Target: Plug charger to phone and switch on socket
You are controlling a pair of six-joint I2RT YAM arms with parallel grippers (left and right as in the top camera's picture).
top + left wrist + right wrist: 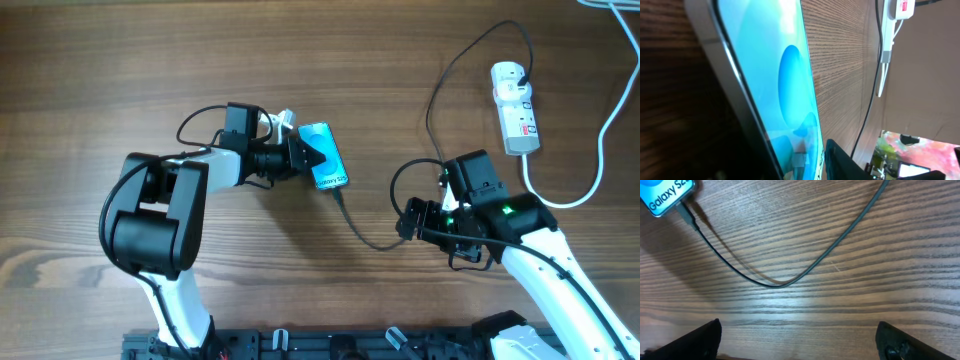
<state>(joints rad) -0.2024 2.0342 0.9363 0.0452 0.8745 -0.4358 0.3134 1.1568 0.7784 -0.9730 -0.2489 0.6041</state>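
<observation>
The phone [327, 157], turquoise with "Galaxy S25" text, lies left of the table's middle. My left gripper [303, 155] is partly open at the phone's edge. The phone [775, 75] fills the left wrist view between the fingers [810, 167]. The charger, a thin black cable [372, 243], runs from the phone's lower end past my right arm up to the socket [515, 108] at the far right. In the right wrist view its plug tip [685, 212] sits in the phone's bottom edge [665, 192]. My right gripper [412, 222] is open and empty above bare wood [797, 335].
The socket's thick white lead [600, 150] loops off the right edge. The socket also shows in the left wrist view [902, 7], far off. My arm's own black cable forms a loop by my right wrist [400, 180]. The table is brown wood.
</observation>
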